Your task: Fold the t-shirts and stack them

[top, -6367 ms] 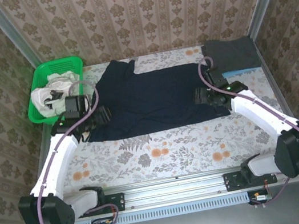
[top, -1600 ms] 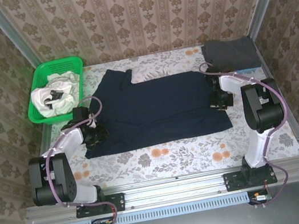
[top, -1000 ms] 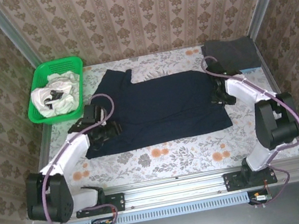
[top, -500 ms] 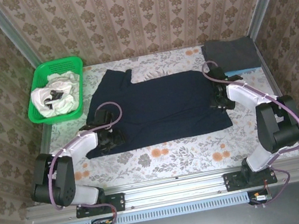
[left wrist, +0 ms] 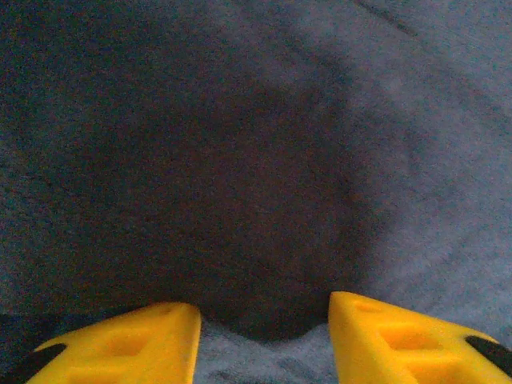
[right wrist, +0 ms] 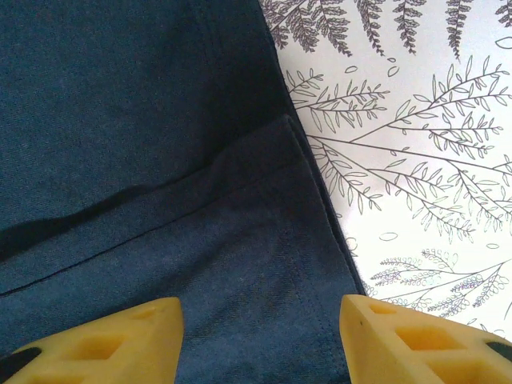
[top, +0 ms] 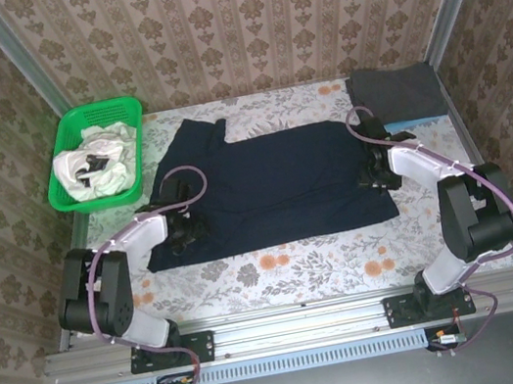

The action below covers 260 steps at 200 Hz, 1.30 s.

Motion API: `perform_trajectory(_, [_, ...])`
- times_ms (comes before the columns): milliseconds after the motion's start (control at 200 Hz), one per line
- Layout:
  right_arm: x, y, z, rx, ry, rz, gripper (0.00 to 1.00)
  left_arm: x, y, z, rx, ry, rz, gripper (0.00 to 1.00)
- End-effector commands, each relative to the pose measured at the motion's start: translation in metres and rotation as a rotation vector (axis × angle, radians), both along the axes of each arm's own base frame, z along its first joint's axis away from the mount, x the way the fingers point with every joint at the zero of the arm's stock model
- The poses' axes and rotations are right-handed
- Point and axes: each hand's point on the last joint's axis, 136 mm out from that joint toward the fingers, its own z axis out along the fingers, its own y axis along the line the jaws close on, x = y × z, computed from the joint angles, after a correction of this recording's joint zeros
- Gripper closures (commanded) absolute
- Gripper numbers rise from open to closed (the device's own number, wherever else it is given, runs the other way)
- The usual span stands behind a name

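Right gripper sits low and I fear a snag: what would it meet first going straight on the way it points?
Probably the navy t-shirt, whose folded edge lies just ahead of the right gripper; depth is unclear.

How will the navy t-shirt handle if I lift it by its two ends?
Probably floppy: the navy t-shirt lies flat with a soft fold across it, so its middle should sag. Pushed, it may bunch rather than slide on the tablecloth.

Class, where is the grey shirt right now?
In the top view, the grey shirt lies folded at the table's far right corner, right of the navy shirt.
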Motion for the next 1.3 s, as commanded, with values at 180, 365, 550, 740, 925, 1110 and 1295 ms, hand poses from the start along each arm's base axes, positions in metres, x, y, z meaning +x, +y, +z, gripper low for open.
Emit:
perform_trajectory(180, [-0.005, 0.003, -0.007, 0.016, 0.010, 0.008, 0.43, 0.017, -0.002, 0.034, 0.013, -0.068, -0.029, 0.87])
perform_trajectory(365, [-0.006, 0.004, -0.011, 0.022, 0.018, 0.008, 0.44, 0.030, -0.006, 0.050, 0.015, -0.095, -0.051, 1.00])
perform_trajectory(550, [-0.008, 0.008, -0.009, 0.025, 0.015, 0.020, 0.43, 0.063, -0.016, 0.071, 0.036, -0.144, -0.113, 1.00])
perform_trajectory(740, [-0.009, 0.018, -0.003, 0.029, 0.004, 0.049, 0.43, 0.106, -0.035, 0.054, 0.092, -0.101, -0.258, 1.00])
perform_trajectory(925, [-0.009, 0.055, 0.015, 0.021, -0.065, 0.159, 0.43, 0.136, -0.048, 0.037, 0.096, -0.062, -0.286, 0.75])
perform_trajectory(1110, [-0.009, 0.186, 0.038, 0.181, -0.259, 0.467, 0.43, 0.168, -0.062, 0.087, 0.047, -0.165, -0.295, 0.52])
perform_trajectory(1295, [-0.001, 0.279, 0.026, 0.132, -0.310, 0.732, 0.35, 0.135, -0.008, 0.116, -0.030, -0.244, -0.106, 0.40])
